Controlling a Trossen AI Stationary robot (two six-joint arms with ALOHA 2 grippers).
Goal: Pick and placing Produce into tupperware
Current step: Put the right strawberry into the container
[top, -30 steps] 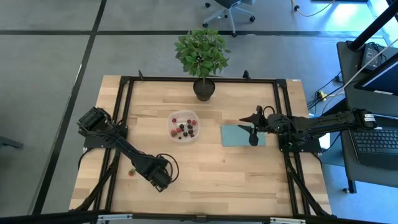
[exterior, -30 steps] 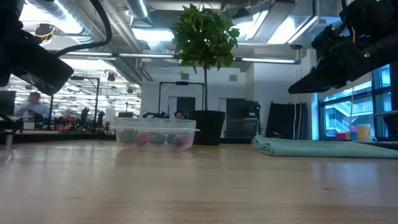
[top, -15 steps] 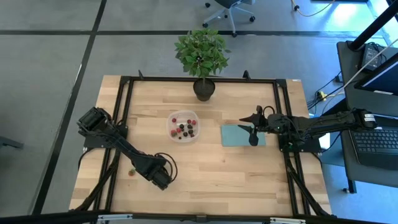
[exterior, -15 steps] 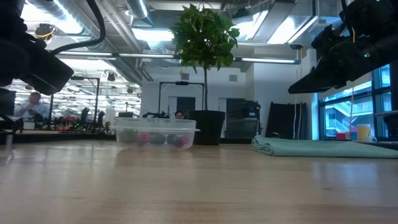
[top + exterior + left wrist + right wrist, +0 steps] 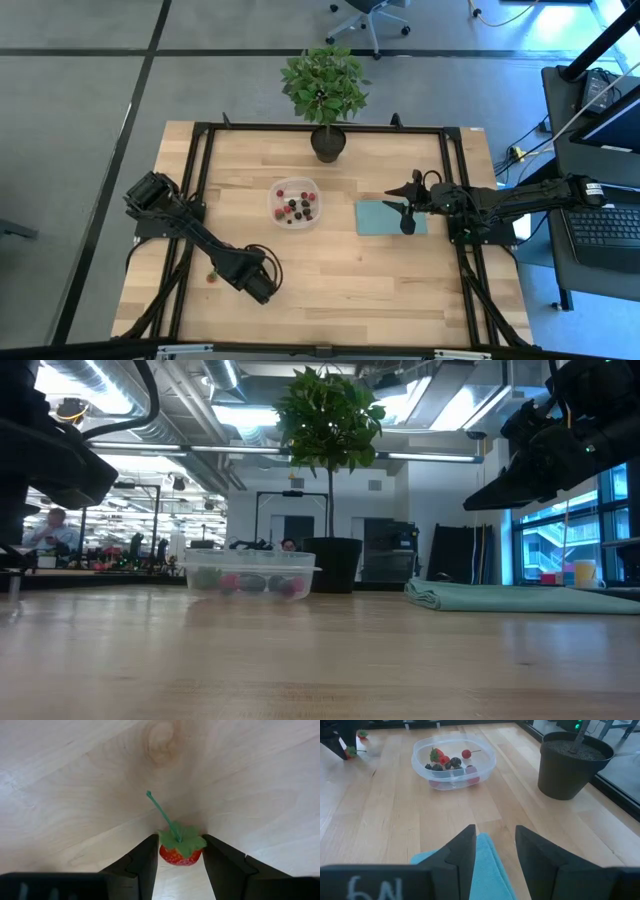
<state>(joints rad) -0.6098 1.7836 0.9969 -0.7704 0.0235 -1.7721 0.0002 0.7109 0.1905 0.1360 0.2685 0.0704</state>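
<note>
The clear tupperware (image 5: 295,202) stands mid-table and holds several red and dark berries (image 5: 451,762). Near the table's front left, my left gripper (image 5: 258,283) points straight down, shut on a red strawberry (image 5: 180,854) with a green leaf cap and a stem. The right wrist view shows that strawberry (image 5: 351,751) at the fingertip. Another small berry (image 5: 211,277) lies on the wood just left of that gripper. My right gripper (image 5: 398,208) hangs open above the teal cloth (image 5: 380,218), nothing between its fingers. My left gripper pinches the strawberry's two sides (image 5: 162,854) between its two fingers, just below the leaf cap. The fingers come from above, pointing down. The leaf cap and the stem (image 5: 160,810) stick out past the fingertips. Whether the berry is clear of the table I cannot tell.
A potted plant (image 5: 325,90) stands at the far edge behind the tupperware. The folded teal cloth (image 5: 500,596) lies right of centre. A black frame (image 5: 200,160) runs along the table's sides. Bare wood lies between my left gripper and the tupperware.
My left gripper has rolled about its own downward line while staying in place, still shut on the strawberry.
</note>
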